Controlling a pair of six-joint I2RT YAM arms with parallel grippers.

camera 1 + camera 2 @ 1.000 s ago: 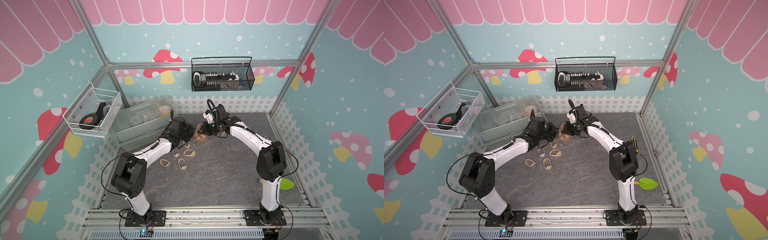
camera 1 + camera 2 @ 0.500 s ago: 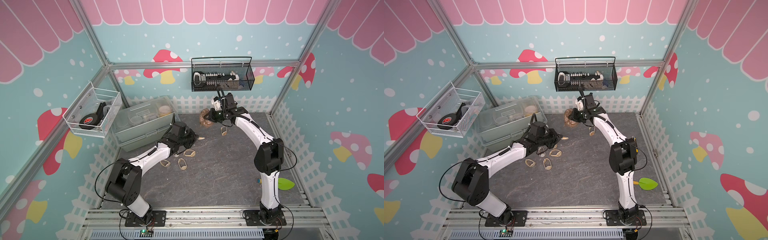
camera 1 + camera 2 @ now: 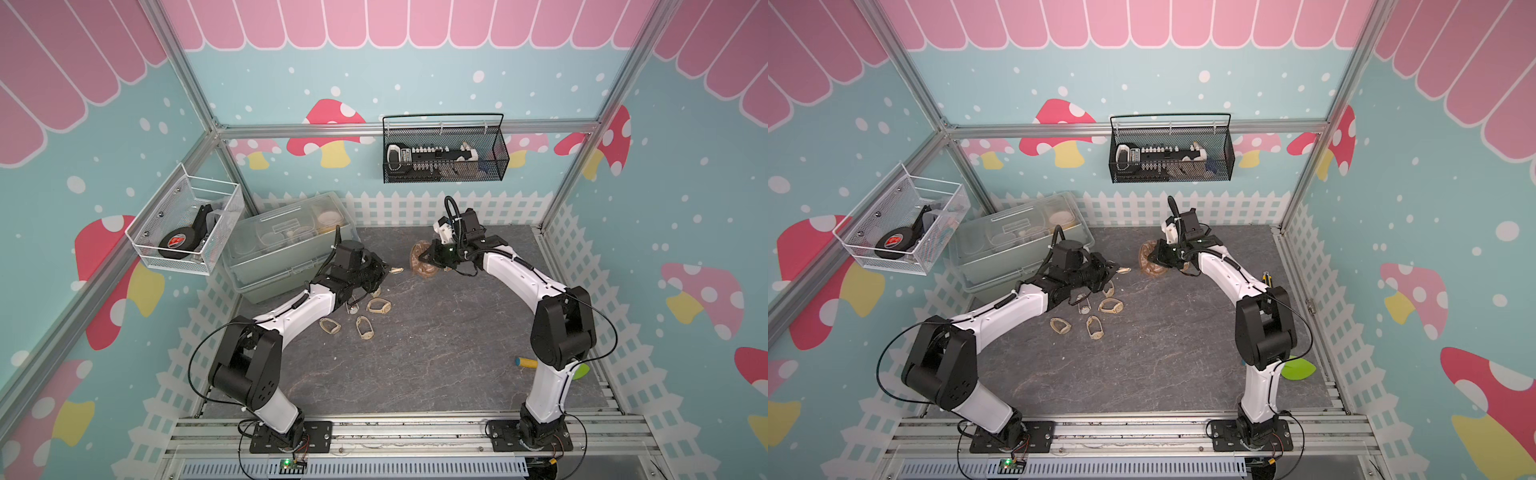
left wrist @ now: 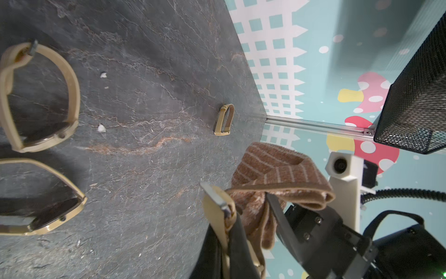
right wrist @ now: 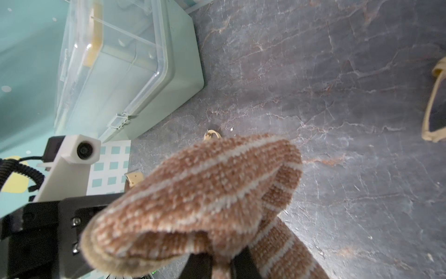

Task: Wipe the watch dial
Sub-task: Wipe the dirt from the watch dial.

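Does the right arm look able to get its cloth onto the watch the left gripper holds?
Probably yes: the cloth in the right gripper hangs close to the watch in the left gripper, nothing between them.

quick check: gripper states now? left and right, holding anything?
left gripper: closed, holding a beige watch by its strap.
right gripper: closed, holding the brown striped cloth.
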